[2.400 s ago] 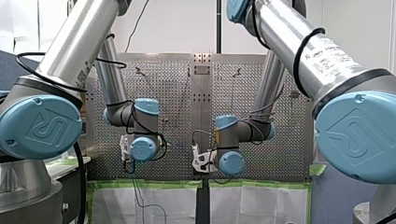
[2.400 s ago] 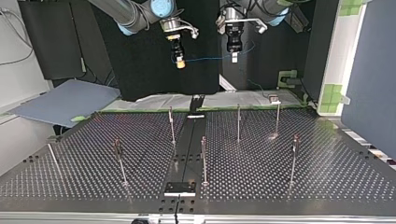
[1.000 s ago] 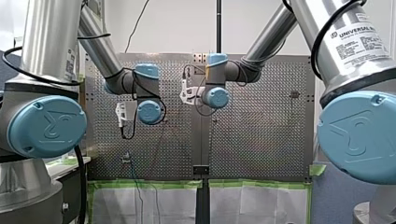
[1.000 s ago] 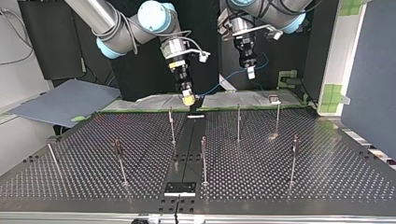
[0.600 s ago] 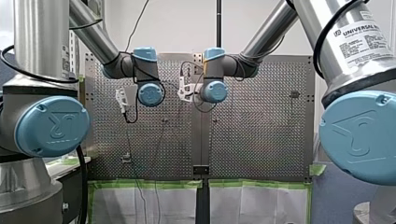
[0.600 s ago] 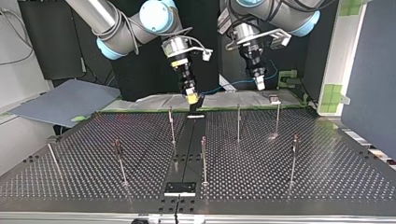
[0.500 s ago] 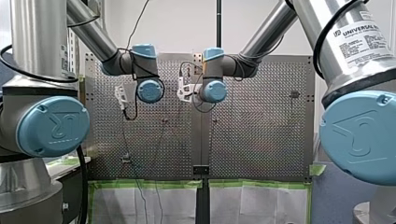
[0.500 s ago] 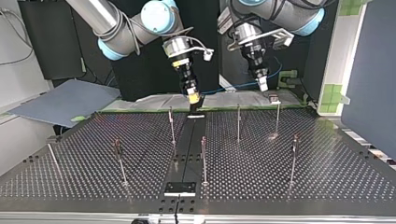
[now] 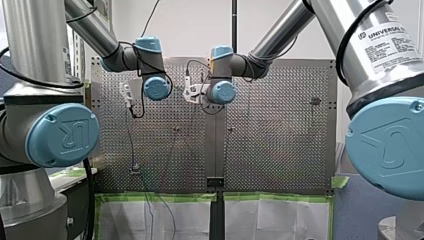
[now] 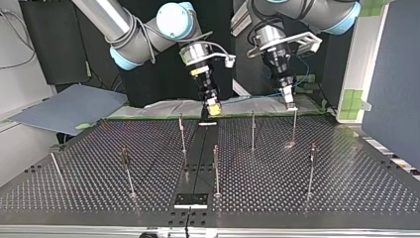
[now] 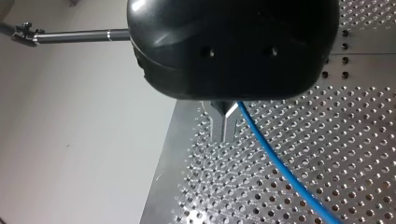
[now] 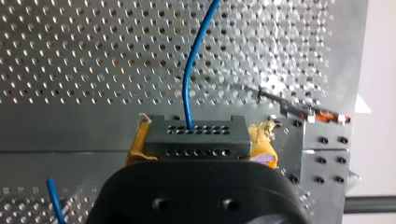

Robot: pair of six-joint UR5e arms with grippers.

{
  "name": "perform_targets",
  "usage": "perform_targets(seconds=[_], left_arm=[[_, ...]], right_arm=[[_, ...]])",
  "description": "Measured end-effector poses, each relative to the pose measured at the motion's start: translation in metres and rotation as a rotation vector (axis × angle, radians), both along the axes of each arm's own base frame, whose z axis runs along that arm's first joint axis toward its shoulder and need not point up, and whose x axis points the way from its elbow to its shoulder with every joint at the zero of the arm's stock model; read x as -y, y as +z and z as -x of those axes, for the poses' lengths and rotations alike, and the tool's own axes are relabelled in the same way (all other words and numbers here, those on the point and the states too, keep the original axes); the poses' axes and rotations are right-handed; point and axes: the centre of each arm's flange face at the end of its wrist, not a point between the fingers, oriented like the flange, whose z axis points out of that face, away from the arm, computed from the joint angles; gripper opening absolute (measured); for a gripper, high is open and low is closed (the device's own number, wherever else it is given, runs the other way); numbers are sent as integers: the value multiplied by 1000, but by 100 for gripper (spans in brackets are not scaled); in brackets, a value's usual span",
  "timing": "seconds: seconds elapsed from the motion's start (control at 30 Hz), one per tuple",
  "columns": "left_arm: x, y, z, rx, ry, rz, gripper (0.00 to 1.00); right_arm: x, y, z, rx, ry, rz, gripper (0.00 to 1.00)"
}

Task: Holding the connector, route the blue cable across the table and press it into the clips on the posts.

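We take the dark centre strip (image 10: pixel 197 158) of the perforated metal table (image 10: pixel 346 188) as our mark and read across the top view.

Left of the strip, a thin upright metal post (image 10: pixel 127 171) stands well apart from both arms.

Just above the strip's far end hangs our right gripper (image 10: pixel 214 109), tilted and coming in from the view's left. In its wrist view the yellow pads (image 12: pixel 136 142) are clamped on either side of a dark grey rectangular connector block (image 12: pixel 196 136) with rows of small holes. A thin blue cable (image 12: pixel 189 74) rises out of the block's upper face, over the perforated plate.

From there the cable runs to the strip's right, reaching our left gripper (image 10: pixel 288 100). This black gripper points down at the far post right of the strip (image 10: pixel 294 126), its tip right at the small clip (image 10: pixel 291 105) on the post's top. We cannot tell whether they touch. In the left wrist view the metal fingers (image 11: pixel 218 126) are drawn together to a thin slit. The cable comes out at their base and slants away over the holes.
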Motion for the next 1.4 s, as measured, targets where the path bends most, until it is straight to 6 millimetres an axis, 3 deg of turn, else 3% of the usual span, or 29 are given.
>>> perform_targets(seconds=[0.47, 0.93, 1.2, 1.4], left_arm=[[-24, -2, -25, -14, 7, -35, 0], [-65, 17, -59, 17, 89, -37, 0], [-76, 11, -77, 1, 76, -54, 0], [-81, 19, -87, 14, 63, -51, 0]], right_arm=[[-5, 27, -33, -1, 37, -5, 0], [10, 28, -58, -2, 78, -61, 0], [16, 52, -69, 34, 105, -63, 0], [20, 73, -77, 61, 117, -41, 0]])
